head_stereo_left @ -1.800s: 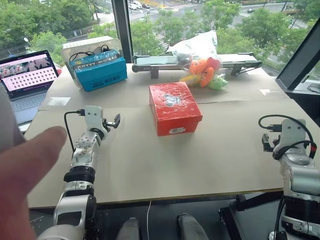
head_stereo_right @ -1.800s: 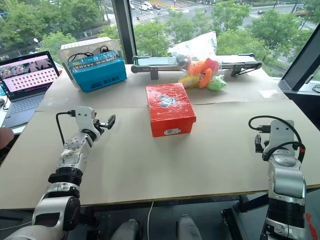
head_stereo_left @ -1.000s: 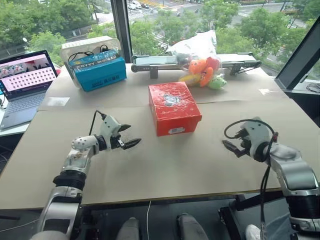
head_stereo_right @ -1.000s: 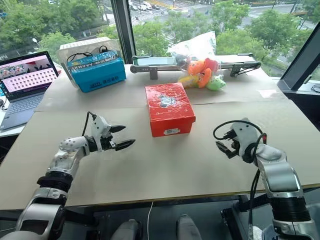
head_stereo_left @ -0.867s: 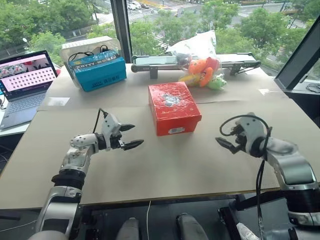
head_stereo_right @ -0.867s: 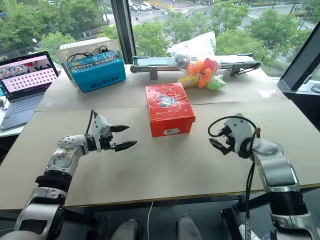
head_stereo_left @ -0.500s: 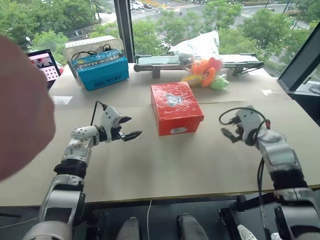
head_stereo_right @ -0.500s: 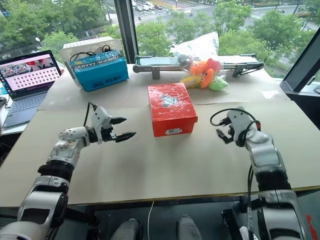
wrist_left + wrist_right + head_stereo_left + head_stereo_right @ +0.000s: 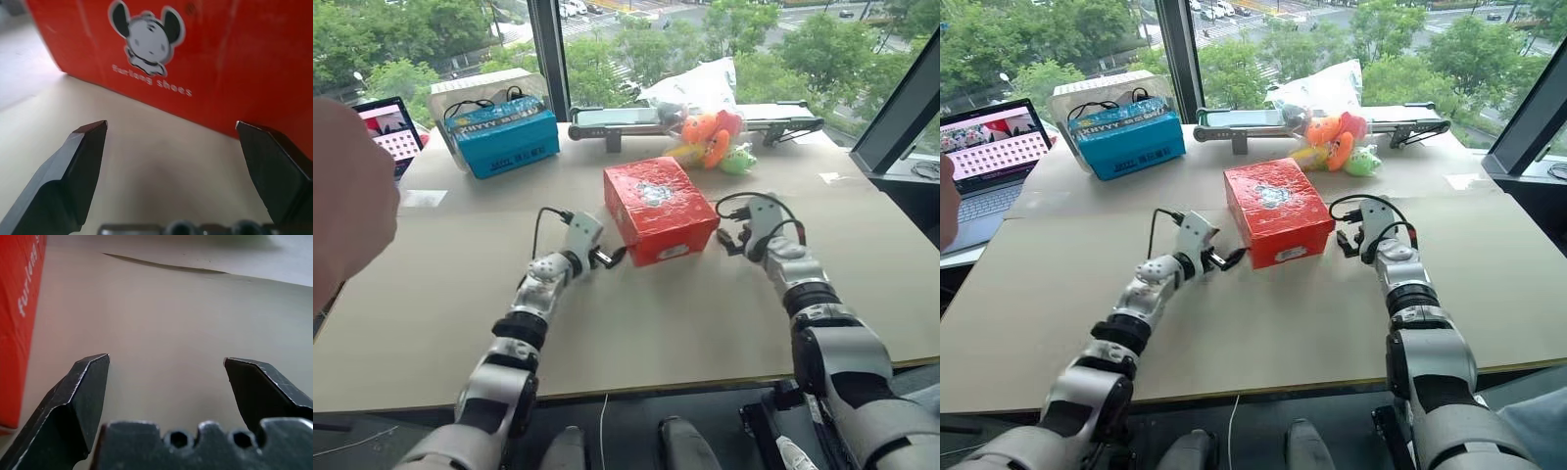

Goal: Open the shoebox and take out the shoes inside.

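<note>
shoebox: red shoebox [image 9: 660, 209] sits near the middle of the table [image 9: 431, 294], lid shut, cartoon picture on top, small white label on the end facing the robot

left gripper: the left gripper [image 9: 610, 257] is just off the box's near left corner, fingers spread wide with nothing between them — close to the box, but I can't say it touches

right gripper: the right gripper [image 9: 1345, 238] is right beside the box's right side, also spread apart and empty

left wrist view: here you get the box's side wall [image 9: 205, 54] up close, with a mouse-like cartoon and "shoes" lettering that the head views don't show; both black fingertips [image 9: 85, 147] stand apart over bare table

right wrist view: just a strip of the red box [image 9: 19, 323] along one edge, the rest is tabletop with a seam line

head views only: blue box [image 9: 503, 134] at the back left, orange, yellow and green plush toys [image 9: 712, 140] with a clear plastic bag behind the shoebox, a laptop [image 9: 989, 157] off the table's left side

person: a blurry hand [image 9: 347, 196] pokes in at the left edge of the left eye view — in the right eye view there's only a sliver of it
</note>
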Motion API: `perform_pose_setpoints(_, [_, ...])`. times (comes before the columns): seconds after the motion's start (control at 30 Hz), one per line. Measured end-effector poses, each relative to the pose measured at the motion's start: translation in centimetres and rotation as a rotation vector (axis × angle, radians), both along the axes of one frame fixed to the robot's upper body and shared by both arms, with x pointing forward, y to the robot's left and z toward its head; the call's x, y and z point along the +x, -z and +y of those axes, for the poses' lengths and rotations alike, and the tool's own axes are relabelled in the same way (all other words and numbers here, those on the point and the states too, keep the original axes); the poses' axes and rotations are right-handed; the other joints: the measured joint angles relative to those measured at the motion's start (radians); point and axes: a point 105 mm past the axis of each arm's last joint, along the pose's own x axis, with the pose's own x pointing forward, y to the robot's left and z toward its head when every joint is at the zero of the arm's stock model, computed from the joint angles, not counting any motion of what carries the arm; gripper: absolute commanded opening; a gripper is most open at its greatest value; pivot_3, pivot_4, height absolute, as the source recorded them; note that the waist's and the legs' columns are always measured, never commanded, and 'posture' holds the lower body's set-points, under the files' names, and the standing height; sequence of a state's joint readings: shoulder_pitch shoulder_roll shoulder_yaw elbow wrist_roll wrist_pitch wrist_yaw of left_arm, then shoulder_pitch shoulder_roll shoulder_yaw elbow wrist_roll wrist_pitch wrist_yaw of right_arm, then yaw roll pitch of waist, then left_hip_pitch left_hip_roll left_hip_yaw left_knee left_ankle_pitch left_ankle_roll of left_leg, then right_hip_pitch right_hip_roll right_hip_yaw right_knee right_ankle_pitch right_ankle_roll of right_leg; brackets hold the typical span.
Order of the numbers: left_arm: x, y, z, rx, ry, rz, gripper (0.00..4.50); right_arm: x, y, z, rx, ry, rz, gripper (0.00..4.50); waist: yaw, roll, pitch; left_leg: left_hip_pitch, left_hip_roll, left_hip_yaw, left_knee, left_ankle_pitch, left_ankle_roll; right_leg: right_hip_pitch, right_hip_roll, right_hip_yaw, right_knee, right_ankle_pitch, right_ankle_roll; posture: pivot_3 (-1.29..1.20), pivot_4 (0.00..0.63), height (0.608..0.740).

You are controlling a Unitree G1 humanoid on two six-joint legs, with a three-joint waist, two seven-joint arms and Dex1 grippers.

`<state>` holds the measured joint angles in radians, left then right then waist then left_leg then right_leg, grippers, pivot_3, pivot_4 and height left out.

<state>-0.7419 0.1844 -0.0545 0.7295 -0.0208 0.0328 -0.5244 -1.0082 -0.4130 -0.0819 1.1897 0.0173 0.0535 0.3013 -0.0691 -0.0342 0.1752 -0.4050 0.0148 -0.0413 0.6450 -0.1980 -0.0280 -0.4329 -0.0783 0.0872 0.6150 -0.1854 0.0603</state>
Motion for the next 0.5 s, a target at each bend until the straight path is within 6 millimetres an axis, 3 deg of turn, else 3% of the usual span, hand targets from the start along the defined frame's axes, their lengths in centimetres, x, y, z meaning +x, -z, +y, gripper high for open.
perform_pose_setpoints(0.23, [0.9, -1.2, 4.9, 0.031, -0.145, -0.025, 4.5, -0.4, -0.4, -1.5, -0.015, 0.006, -0.024, 1.35, -0.011, 0.0, 0.0, 0.001, 0.0, -0.001, 0.0, 0.0, 0.0, 0.0, 0.001, 0.0, 0.0, 0.0, 0.0, 0.0, 0.15, 0.706])
perform_pose_setpoints(0.37, [1.0, -1.4, 5.4, 0.004, -0.161, -0.024, 4.5, -0.8, 0.6, -1.2, -0.005, -0.023, -0.007, 0.03, -0.005, 0.0, 0.0, 0.0, 0.0, -0.001, 0.0, 0.0, 0.0, 0.0, 0.0, 0.0, 0.0, 0.0, 0.0, 0.0, 0.15, 0.706])
perform_pose_setpoints(0.5, [1.0, -1.3, 4.7, -0.01, -0.15, -0.018, 4.5, -0.8, 0.4, -0.7, -0.002, -0.052, -0.015, 0.03, -0.003, 0.0, 0.0, 0.0, 0.0, -0.001, 0.0, 0.0, 0.0, 0.0, 0.0, 0.0, 0.0, 0.0, 0.0, 0.0, 0.15, 0.706])
